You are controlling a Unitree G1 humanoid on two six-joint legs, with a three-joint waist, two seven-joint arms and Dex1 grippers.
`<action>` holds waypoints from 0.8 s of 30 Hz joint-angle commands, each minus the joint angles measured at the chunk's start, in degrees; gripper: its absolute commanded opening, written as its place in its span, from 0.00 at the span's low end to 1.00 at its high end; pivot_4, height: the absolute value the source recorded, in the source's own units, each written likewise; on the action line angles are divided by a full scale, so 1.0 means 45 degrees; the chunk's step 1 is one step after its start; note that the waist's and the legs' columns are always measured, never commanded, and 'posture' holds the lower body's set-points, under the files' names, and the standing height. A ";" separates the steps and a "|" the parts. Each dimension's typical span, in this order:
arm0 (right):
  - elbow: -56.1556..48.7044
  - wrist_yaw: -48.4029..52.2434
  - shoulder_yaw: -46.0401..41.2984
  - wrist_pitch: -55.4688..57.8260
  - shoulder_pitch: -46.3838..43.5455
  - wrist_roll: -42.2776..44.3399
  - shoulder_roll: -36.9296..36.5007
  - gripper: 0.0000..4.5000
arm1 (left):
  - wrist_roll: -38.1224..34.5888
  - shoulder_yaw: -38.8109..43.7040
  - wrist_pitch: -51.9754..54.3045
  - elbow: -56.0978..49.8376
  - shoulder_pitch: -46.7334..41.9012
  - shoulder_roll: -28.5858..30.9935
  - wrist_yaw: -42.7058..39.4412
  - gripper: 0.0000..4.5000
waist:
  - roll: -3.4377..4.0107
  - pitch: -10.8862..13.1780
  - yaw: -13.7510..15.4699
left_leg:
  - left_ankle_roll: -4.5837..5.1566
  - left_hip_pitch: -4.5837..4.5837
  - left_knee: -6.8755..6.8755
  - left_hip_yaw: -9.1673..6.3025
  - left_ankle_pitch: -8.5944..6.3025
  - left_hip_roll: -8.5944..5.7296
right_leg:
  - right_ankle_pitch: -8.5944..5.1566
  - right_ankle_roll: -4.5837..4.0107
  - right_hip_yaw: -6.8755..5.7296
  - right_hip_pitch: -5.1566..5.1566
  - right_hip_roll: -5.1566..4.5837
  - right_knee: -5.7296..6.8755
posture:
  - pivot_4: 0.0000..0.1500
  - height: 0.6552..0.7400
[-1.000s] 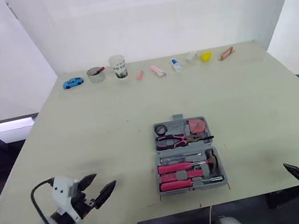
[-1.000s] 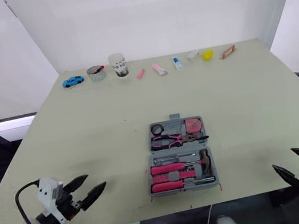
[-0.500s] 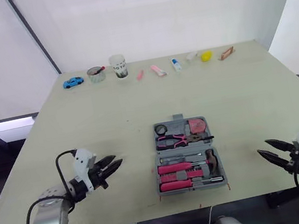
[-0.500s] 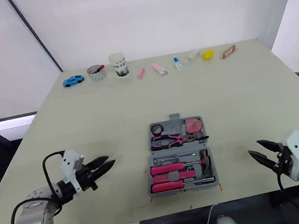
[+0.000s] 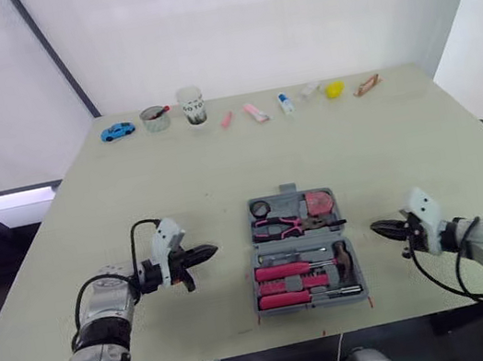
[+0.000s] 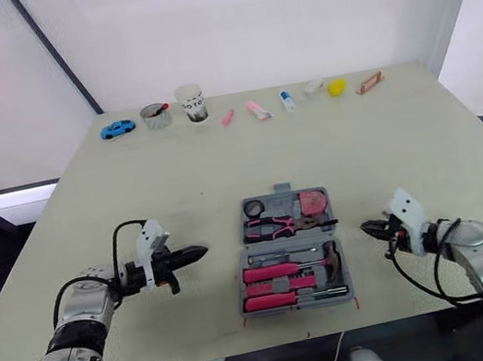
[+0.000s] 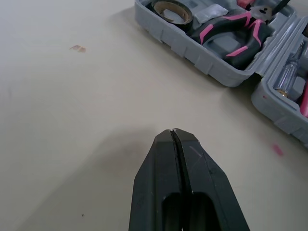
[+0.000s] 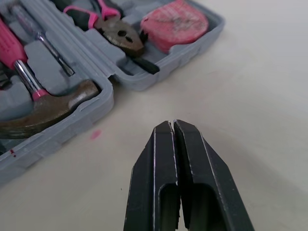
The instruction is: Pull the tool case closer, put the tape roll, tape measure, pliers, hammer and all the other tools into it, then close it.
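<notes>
Now | tool case (image 5: 297,240): grey, open flat | pink-handled tools (image 5: 286,271) inside

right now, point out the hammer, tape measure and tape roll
hammer (image 8: 53,103), right wrist view, on its brown head
tape measure (image 8: 174,25), right wrist view, on its pink casing
tape roll (image 7: 166,13), left wrist view, on its near rim

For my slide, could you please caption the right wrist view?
Right gripper, jaws shut, beside open tool case holding hammer.
</notes>
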 commanded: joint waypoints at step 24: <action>0.2502 0.0274 0.1705 -0.1430 -0.1896 -0.1826 0.1395 0.02 | 0.1957 -0.1280 -0.2063 0.2803 -0.1413 -0.1172 -0.1560 0.00 | 0.0006 -0.0009 -0.0004 | 0.0000 0.0015 0.0010 -0.0009 0.0000 -0.0001 | 0.0003 0.0002 -0.0004 0.0011 -0.0002 0.0022 | 1.00 1.00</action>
